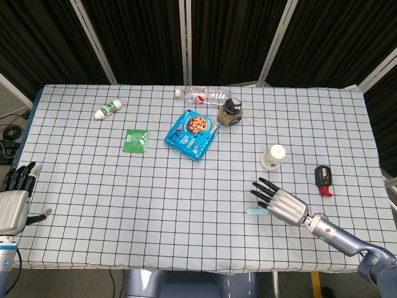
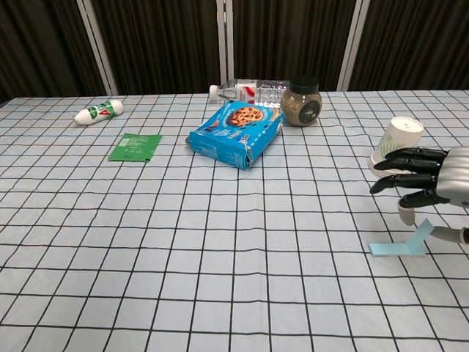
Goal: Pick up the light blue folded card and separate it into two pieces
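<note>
One light blue folded card point(image 2: 401, 243) lies under the right hand point(image 2: 425, 182).

on the checked desk point(image 1: 124, 205), the right hand point(image 1: 280, 201) hovers with fingers spread over the light blue folded card point(image 1: 255, 212), near a paper cup point(image 1: 273, 157). the left hand point(image 1: 13, 198) sits open at the desk's left edge. a cookie box point(image 1: 192, 134) lies mid-desk.

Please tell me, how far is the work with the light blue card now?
Done: nothing; the light blue folded card lies whole on the table. In hand: the right hand hovers over it, fingers spread. Left: grasping, lifting, separating; the left hand waits at the table edge.
</note>
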